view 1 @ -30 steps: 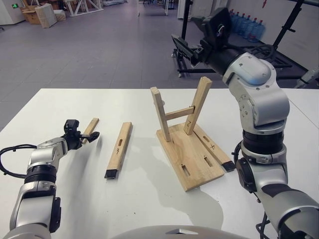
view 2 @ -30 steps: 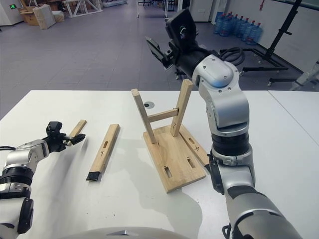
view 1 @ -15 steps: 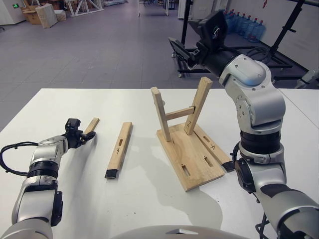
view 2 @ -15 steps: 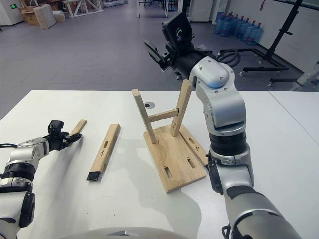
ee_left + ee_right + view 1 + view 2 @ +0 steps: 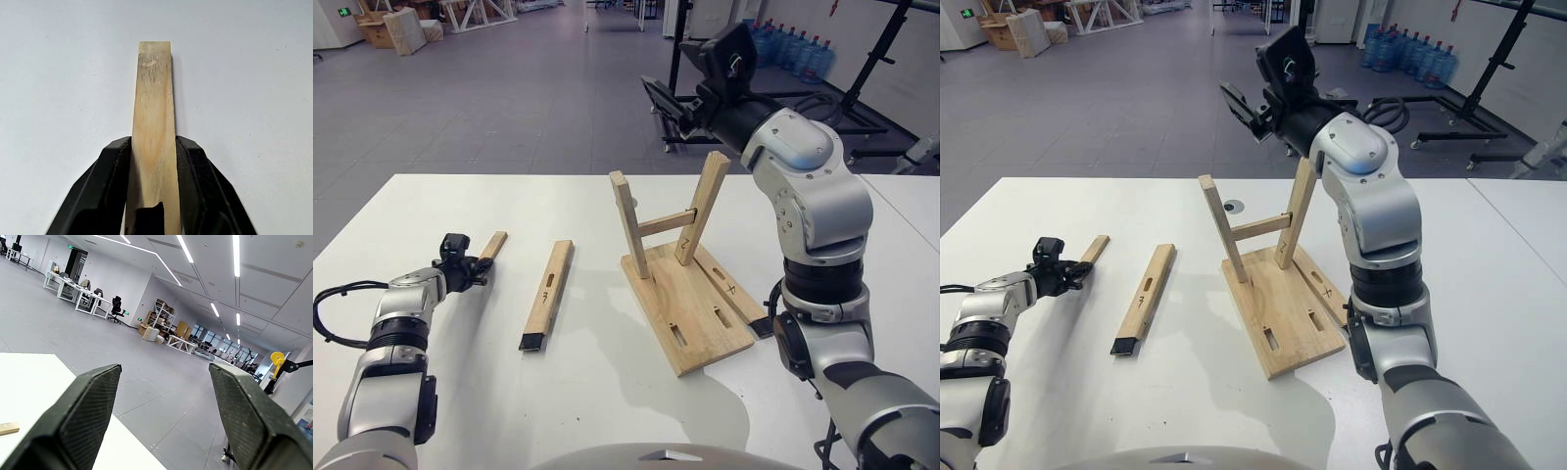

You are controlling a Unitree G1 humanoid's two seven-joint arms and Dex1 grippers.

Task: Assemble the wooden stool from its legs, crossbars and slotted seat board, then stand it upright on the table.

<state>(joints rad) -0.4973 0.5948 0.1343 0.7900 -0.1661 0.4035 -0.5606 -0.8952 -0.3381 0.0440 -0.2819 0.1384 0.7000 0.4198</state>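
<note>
Left hand [image 5: 153, 147] is closed on the short crossbar [image 5: 154, 98] at the left side of the surface [image 5: 509, 206]; the crossbar lies flat, long axis pointing away from the hand toward the far edge, angled slightly right; loose leg [image 5: 546, 294] lies flat to its right, apart from it, roughly parallel, dark-capped end toward the robot; seat board [image 5: 690, 318] lies flat right of centre, slots up, long axis running far-left to near-right; two legs [image 5: 629, 225] stand in it, splayed apart at the top, joined by a second crossbar [image 5: 666, 223]; fourth leg [image 5: 732, 289] lies flat along the board's right edge, dark cap nearest; small dark marks on the legs, too small to read; right hand [image 5: 668, 103] is raised beyond the far edge, above the stool, fingers spread wide, gripping nothing.
</note>
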